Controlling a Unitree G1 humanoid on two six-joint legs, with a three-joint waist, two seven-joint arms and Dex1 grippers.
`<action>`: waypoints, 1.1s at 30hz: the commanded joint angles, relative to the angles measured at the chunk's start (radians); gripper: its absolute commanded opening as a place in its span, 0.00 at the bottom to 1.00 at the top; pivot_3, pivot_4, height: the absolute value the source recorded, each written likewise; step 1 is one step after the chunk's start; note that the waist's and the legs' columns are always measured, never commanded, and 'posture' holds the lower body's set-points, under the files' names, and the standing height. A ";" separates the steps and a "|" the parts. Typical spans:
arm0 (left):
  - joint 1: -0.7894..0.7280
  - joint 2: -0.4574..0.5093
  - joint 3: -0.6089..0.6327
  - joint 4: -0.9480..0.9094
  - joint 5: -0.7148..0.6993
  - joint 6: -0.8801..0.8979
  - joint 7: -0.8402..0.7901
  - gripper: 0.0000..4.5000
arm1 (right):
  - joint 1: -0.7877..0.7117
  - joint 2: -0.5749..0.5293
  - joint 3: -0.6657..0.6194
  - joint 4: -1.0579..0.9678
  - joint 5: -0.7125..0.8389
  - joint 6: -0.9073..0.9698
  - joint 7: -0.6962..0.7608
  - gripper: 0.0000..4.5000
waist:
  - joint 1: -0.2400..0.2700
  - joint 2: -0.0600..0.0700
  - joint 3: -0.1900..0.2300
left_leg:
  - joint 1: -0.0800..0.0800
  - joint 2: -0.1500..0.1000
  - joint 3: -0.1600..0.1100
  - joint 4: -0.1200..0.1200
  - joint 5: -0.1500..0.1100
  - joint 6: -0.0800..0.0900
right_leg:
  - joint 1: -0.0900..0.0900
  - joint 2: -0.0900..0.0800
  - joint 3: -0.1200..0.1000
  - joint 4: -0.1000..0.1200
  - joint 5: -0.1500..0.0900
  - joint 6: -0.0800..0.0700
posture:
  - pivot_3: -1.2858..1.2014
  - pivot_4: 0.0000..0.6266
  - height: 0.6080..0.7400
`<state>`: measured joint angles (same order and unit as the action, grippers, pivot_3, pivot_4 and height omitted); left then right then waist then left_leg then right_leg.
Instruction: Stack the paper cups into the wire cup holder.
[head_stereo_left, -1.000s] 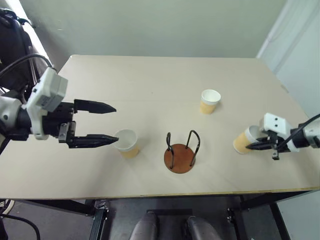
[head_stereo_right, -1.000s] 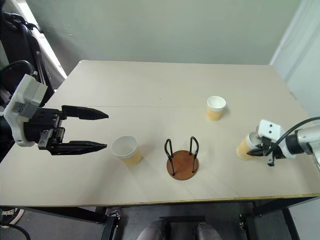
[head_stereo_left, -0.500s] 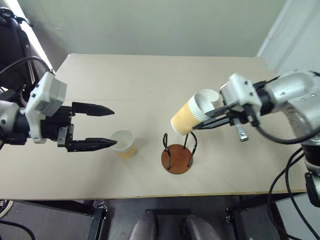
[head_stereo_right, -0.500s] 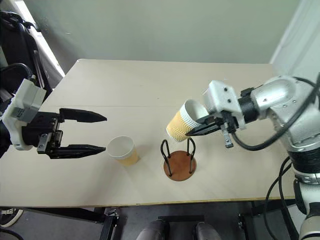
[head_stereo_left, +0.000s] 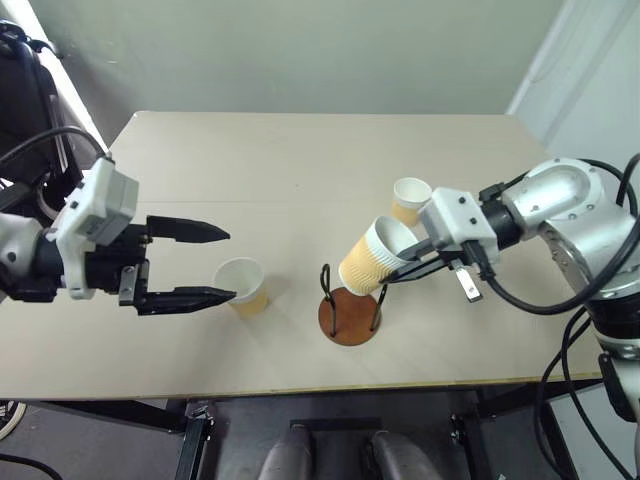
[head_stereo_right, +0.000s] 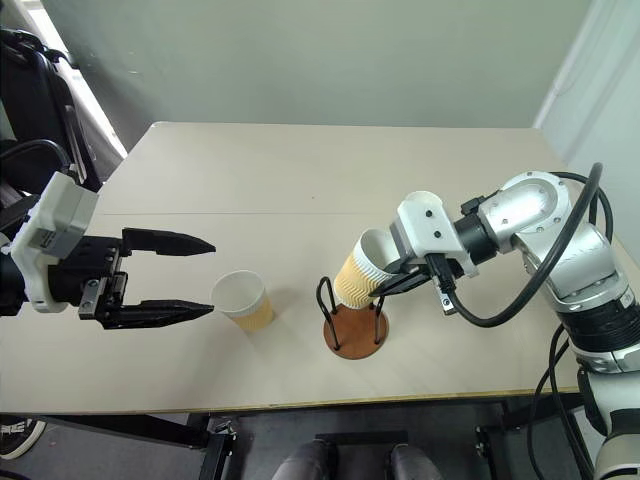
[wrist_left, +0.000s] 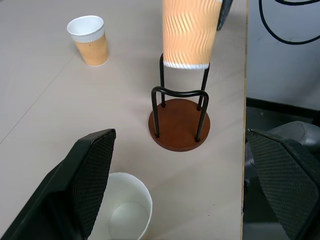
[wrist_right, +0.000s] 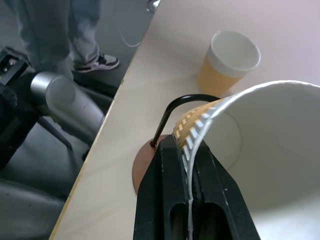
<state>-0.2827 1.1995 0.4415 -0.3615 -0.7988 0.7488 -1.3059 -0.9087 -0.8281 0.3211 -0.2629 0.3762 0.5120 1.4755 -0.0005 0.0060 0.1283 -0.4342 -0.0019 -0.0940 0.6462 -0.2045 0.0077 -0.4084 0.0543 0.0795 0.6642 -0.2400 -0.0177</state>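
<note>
While your right gripper (head_stereo_left: 398, 272) pinches a tilted paper cup (head_stereo_left: 372, 257) by its rim just above the wire cup holder (head_stereo_left: 349, 308), your left gripper (head_stereo_left: 212, 263) hangs spread beside the near-left cup (head_stereo_left: 241, 286).

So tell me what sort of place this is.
Probably a robot test room or lab, not a kitchen: one plain beige table against a bare wall, holding just three paper cups and a wire cup holder, with loose cables around it.
</note>
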 joint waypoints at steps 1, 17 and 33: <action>0.000 0.021 0.035 -0.027 -0.011 -0.002 0.005 1.00 | -0.018 0.004 -0.004 -0.020 -0.010 0.007 -0.003 0.00 | 0.000 0.000 0.000 | 0.000 0.000 0.000 0.000 0.000 0.000 | 0.000 0.000 0.000 0.000 0.000 0.000 | 0.52 0.24 1.00; 0.077 0.112 -0.170 -0.019 0.199 -0.124 -0.038 1.00 | -0.062 0.000 -0.269 0.117 0.180 0.165 -0.053 1.00 | 0.002 0.000 0.000 | -0.001 0.000 0.000 -0.002 0.000 0.000 | -0.002 0.000 0.000 0.000 0.000 -0.002 | 0.52 0.24 1.00; -0.095 0.034 -0.518 0.074 0.487 -0.253 0.001 1.00 | 0.195 -0.204 -0.596 -0.038 0.472 0.331 -0.132 1.00 | 0.002 -0.002 -0.001 | 0.000 0.004 -0.001 -0.008 -0.001 -0.007 | -0.004 0.004 0.000 0.001 -0.002 -0.004 | 0.52 0.24 1.00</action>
<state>-0.3485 1.2390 -0.0709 -0.2873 -0.3349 0.5135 -1.3057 -0.7146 -1.0080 -0.2307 -0.2669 0.8246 0.8413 1.3604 0.0011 0.0039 0.1274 -0.4345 0.0019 -0.0947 0.6386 -0.2055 0.0009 -0.4124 0.0587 0.0797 0.6648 -0.2414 -0.0219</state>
